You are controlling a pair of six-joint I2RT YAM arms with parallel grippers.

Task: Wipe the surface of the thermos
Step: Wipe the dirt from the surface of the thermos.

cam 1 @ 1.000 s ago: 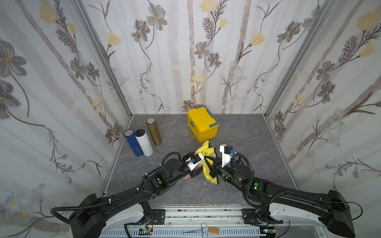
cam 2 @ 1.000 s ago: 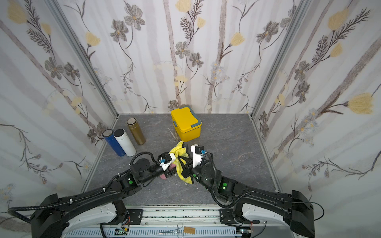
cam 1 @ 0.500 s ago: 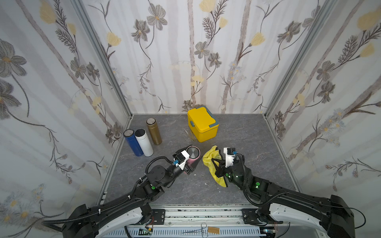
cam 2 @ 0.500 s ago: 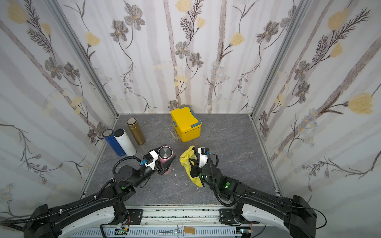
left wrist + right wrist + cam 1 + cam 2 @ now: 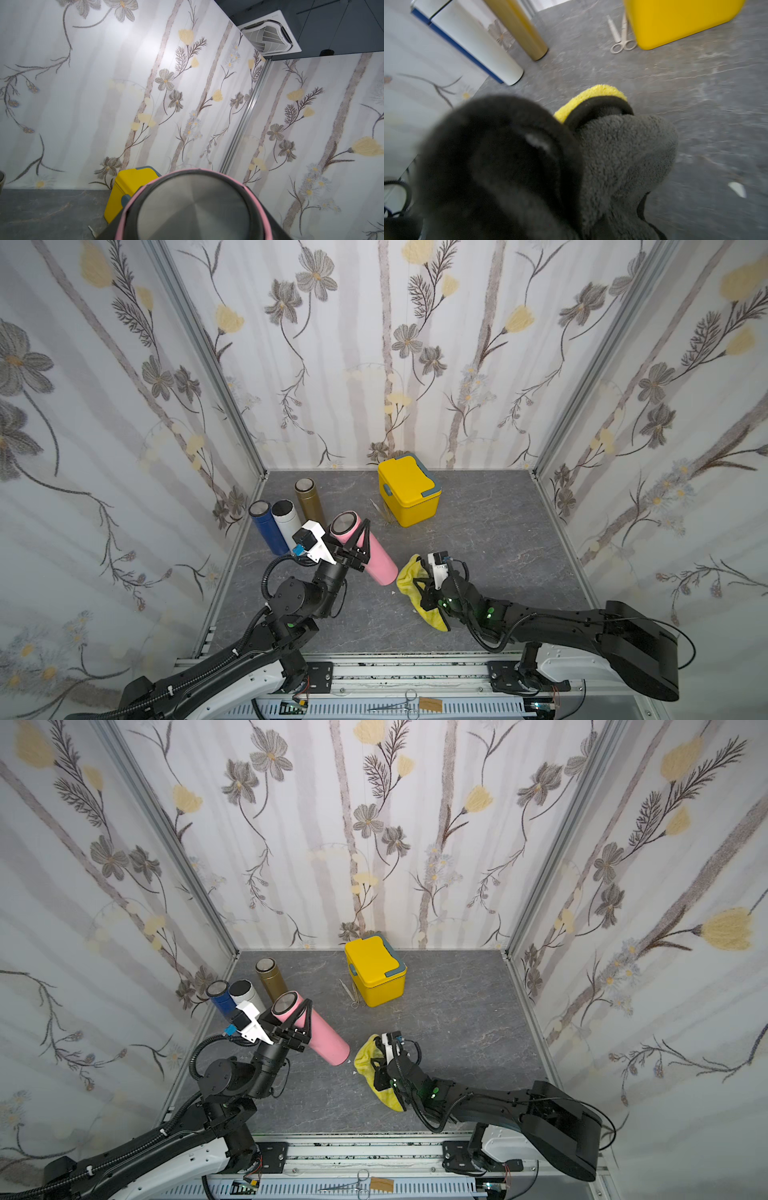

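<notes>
Pink thermos (image 5: 370, 551) sits tilted left of centre, steel lid end up, clamped near its top in my left pincer (image 5: 356, 536). I cannot tell whether its base touches the grey surface (image 5: 498, 539). My right pincer (image 5: 424, 593) is clenched on the yellow cloth (image 5: 409, 578) (grey on its other side), just right of the thermos base.

- The pink thermos (image 5: 376, 558) has been carried away from the yellow cloth (image 5: 408, 580), toward the white thermos (image 5: 287, 523), and is left uncovered.
- The yellow cloth has been drawn apart and lowered toward the counter (image 5: 478, 531).
</notes>
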